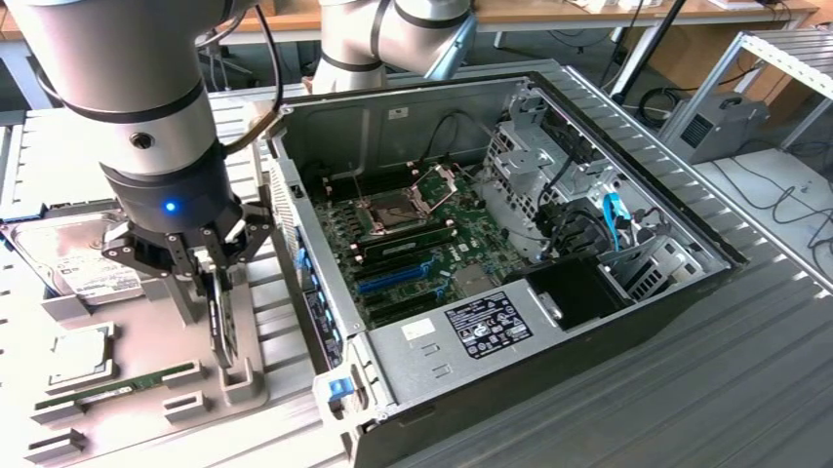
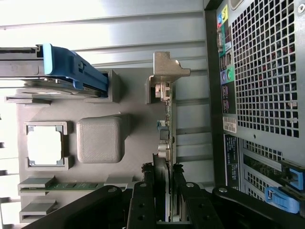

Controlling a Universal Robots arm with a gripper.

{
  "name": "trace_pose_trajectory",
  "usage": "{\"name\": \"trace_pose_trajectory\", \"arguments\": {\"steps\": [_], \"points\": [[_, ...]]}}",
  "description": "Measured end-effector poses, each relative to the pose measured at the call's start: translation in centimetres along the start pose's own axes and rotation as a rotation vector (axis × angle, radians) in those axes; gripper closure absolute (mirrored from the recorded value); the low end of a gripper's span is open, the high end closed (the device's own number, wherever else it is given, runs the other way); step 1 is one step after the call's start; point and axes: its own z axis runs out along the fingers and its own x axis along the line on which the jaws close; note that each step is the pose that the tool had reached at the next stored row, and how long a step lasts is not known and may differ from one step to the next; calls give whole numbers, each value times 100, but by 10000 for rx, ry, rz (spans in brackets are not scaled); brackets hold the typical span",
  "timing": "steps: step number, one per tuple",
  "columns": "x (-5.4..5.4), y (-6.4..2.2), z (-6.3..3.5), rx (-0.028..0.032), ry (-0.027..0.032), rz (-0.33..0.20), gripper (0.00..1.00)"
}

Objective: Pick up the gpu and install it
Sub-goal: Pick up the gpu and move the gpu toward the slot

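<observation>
As it stands on edge, gpu [image 2: 167,112] pinched inside claw [image 2: 164,174]

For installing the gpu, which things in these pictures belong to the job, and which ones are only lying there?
Job:
gpu, standing on edge on the grey tray
gripper, down over it
open computer case
motherboard

Lying about, on the same tray:
hard drive
processor chip
RAM stick

No legible text, power supply label [image 1: 485,327] unreadable
</observation>
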Motion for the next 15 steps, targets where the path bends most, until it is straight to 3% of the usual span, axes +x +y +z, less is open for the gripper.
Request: {"name": "trace_pose_trajectory", "arguments": {"steps": [15], "points": [[-13, 2, -67, -1, 0, 0, 74]]}}
